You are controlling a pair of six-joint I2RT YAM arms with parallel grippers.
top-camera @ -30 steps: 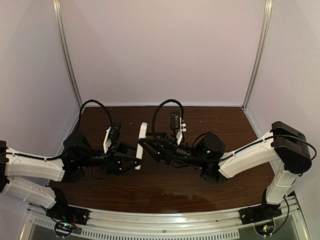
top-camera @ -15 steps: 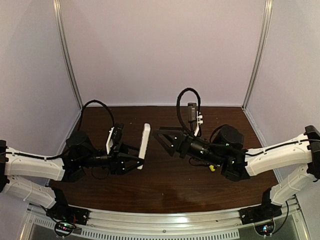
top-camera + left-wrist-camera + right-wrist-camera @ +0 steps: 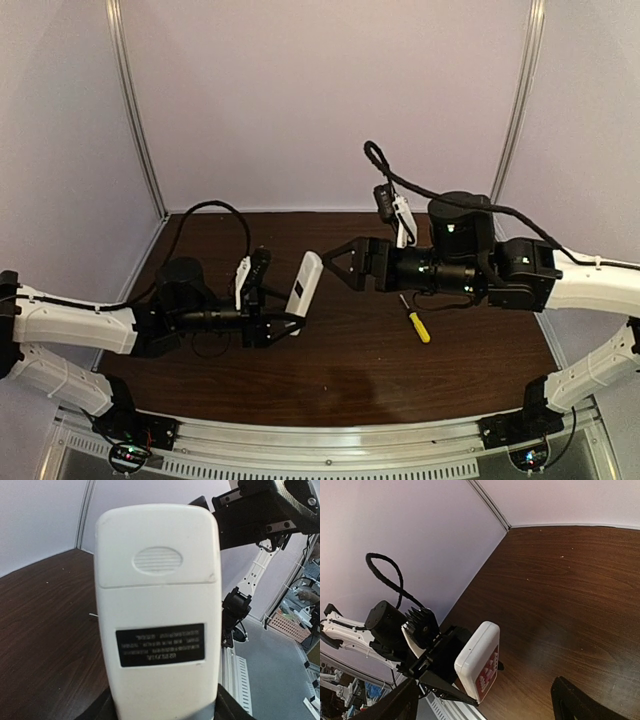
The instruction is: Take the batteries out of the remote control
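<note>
Grips the remote control (image 3: 303, 285) in the left hand (image 3: 285, 325), back cover (image 3: 157, 547) shut, no batteries out yet, right hand (image 3: 340, 270) spread wide just beside it.

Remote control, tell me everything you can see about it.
The remote control is a flat white plastic bar. Its back shows a ribbed oval grip on a closed cover and a black label too blurred to read; its face has a red button panel. The left gripper clamps its lower end, holding it tilted above the table.
</note>
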